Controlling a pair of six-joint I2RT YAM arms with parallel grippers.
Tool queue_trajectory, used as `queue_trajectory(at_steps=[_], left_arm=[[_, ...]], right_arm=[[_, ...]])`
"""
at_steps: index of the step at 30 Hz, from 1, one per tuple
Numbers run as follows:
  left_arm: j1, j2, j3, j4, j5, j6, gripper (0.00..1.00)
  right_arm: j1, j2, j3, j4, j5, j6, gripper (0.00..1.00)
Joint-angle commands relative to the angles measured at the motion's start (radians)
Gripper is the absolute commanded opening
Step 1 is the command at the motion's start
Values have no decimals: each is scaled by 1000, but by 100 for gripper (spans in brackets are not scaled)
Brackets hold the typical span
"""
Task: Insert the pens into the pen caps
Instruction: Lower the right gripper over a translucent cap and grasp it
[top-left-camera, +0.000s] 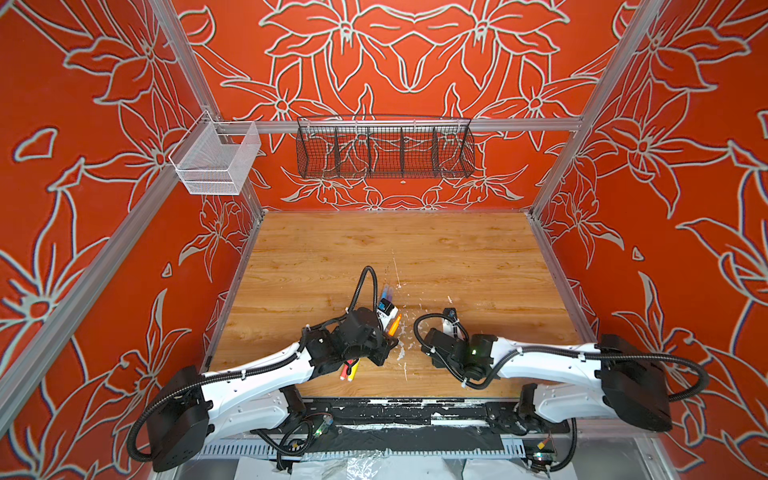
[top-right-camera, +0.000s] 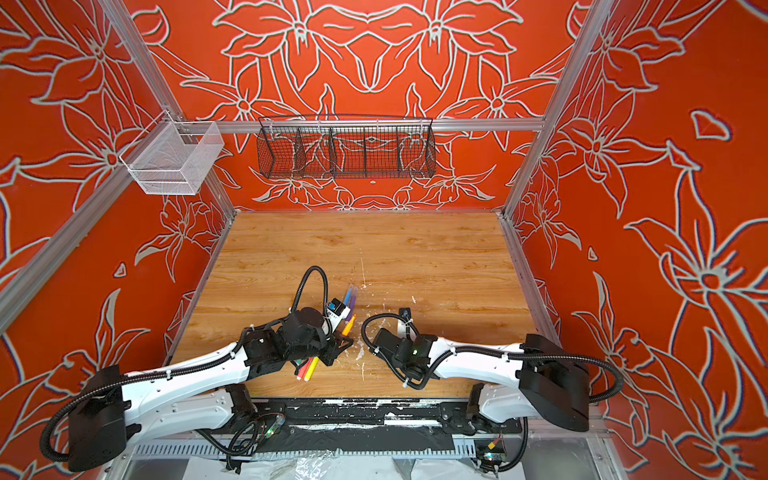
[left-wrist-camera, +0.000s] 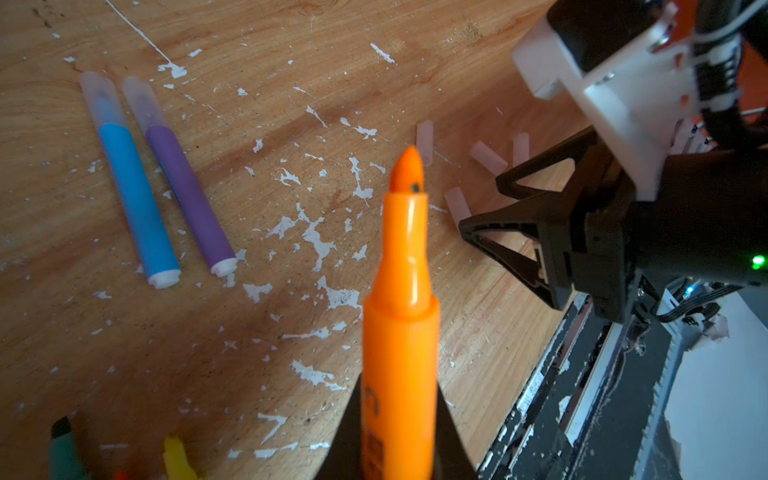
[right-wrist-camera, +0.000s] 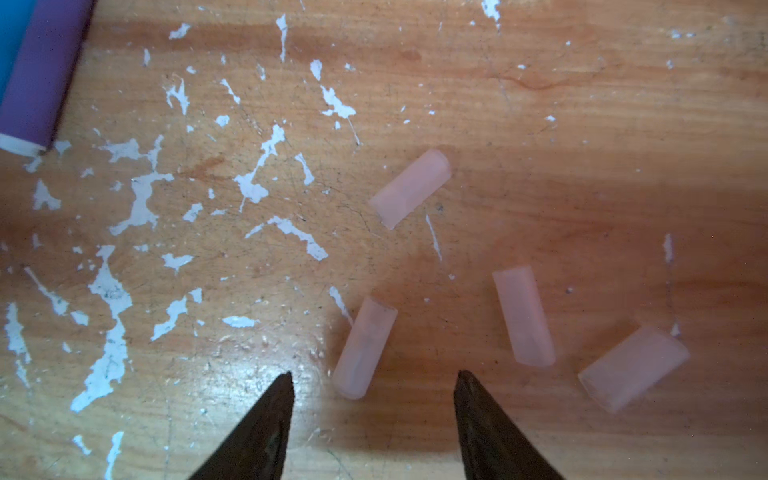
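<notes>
My left gripper is shut on an uncapped orange pen, tip pointing away from the wrist; both top views show this pen held above the table's middle. Several loose pen caps lie on the wood. My right gripper hovers open just over them, the nearest cap lying ahead of its fingertips, nothing held. A blue pen and a purple pen lie side by side wearing caps. Pink-red and yellow pens lie partly under my left arm.
White paint flecks dot the wooden table. A black strip runs along its front edge. A white mesh basket and a black wire basket hang on the rail high at the back.
</notes>
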Motion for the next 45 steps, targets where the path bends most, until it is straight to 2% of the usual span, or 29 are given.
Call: queue_trajectory(at_steps=[1,8,13,25,34,45], left_arm=[[2,-33,-11,-11,2,-2,0],[2,-101,-29,-10,-4,-7,0],[2,-113,-42,-12,-16,-14,0],[2,-147,-53,-28,-37,-15,0],[2,-173,-61,-36,-44,-19,0],[2,-175,-58,-32,-41,-24,0]], right_arm=[[-23,35,-2,80,-34,-18,64],[-50,137,11,158,-84,-41,62],[-50,207,70,157,-111,-80,56],[-6,339,226,44,-138,-114,44],[22,309,182,-36,-73,-47,43],[22,170,103,-66,-26,1,43]])
